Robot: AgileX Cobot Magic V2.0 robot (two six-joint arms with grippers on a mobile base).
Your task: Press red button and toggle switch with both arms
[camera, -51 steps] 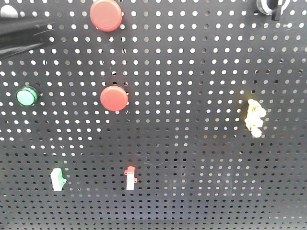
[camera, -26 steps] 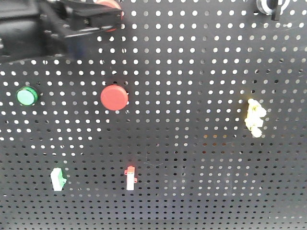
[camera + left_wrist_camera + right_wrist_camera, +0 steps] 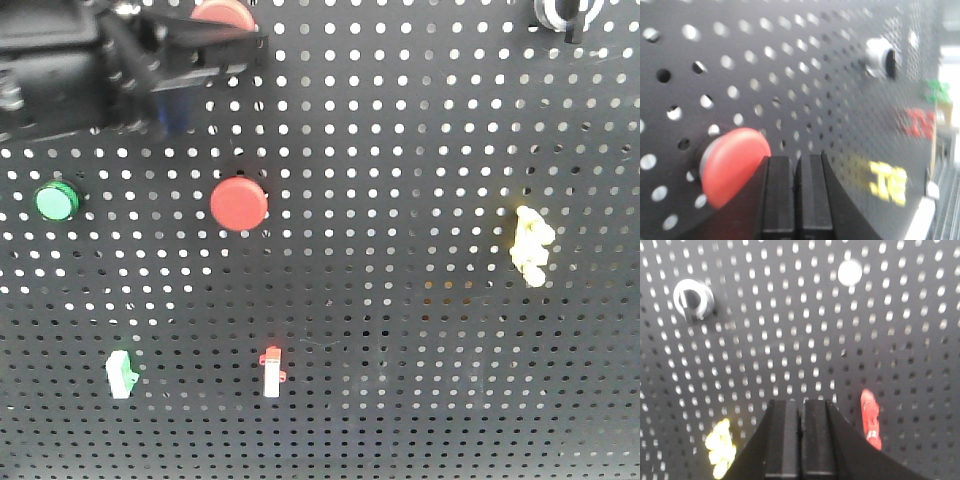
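The red button [image 3: 224, 11] sits at the top left of the black pegboard [image 3: 400, 330], mostly hidden behind my left gripper [image 3: 252, 44], which reaches in from the left. In the left wrist view my left gripper [image 3: 796, 161] is shut and empty, its tips at the right edge of the red button [image 3: 730, 165]; I cannot tell if they touch. The toggle switch [image 3: 563, 12] is at the top right edge. It also shows in the left wrist view [image 3: 881, 58]. In the right wrist view my right gripper [image 3: 800, 404] is shut and empty, well below and right of the toggle switch [image 3: 693, 299].
A smaller red disc [image 3: 239, 204] and a green round button [image 3: 55, 201] sit mid-left. White levers with a green tip [image 3: 120, 375] and a red tip [image 3: 271, 371] are lower down. A yellow piece [image 3: 530, 246] hangs at the right.
My left arm has come in from the left across the top and covered the red button. In the last half second it shifted slightly right. The right gripper stays out of the front view.
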